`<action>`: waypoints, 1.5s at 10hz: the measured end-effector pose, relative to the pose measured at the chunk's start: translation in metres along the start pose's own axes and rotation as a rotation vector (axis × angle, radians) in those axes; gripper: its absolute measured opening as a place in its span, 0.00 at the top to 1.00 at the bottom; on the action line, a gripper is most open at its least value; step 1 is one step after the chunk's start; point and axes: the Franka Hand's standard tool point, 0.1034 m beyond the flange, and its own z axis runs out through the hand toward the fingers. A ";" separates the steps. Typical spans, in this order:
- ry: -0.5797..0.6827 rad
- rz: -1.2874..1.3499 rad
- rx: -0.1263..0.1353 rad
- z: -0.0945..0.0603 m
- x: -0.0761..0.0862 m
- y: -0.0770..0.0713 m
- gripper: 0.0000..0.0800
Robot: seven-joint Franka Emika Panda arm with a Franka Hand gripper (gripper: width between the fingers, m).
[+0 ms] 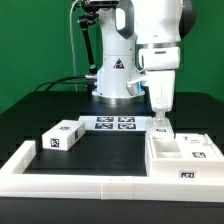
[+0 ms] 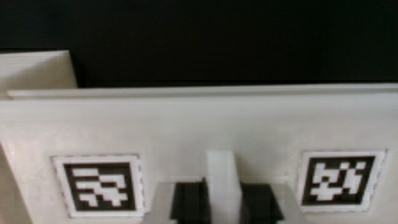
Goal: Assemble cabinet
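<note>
The cabinet (image 1: 186, 158), a large white box with inner compartments and tags, sits on the black table at the exterior view's right. My gripper (image 1: 160, 126) comes straight down onto a separate white part at its rear left. In the wrist view a white face with two tags fills the lower part of the picture. A narrow white rib (image 2: 221, 170) runs between my two black fingers (image 2: 187, 203). My gripper (image 2: 221, 198) is shut on this rib, with both fingers against its sides. A small white tagged block (image 1: 62, 135) lies apart at the exterior view's left.
The marker board (image 1: 114, 123) lies flat in front of the robot base. A long low white border rail (image 1: 75, 180) runs along the table's front and left side. Another white part (image 2: 36, 72) shows beyond the tagged white face in the wrist view.
</note>
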 end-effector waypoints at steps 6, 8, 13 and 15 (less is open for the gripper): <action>0.008 0.003 -0.029 -0.004 -0.002 0.000 0.91; 0.021 0.006 -0.049 -0.004 0.001 0.001 0.91; 0.023 0.007 -0.041 0.000 0.001 0.001 0.91; 0.026 0.008 -0.045 0.000 0.001 0.000 0.91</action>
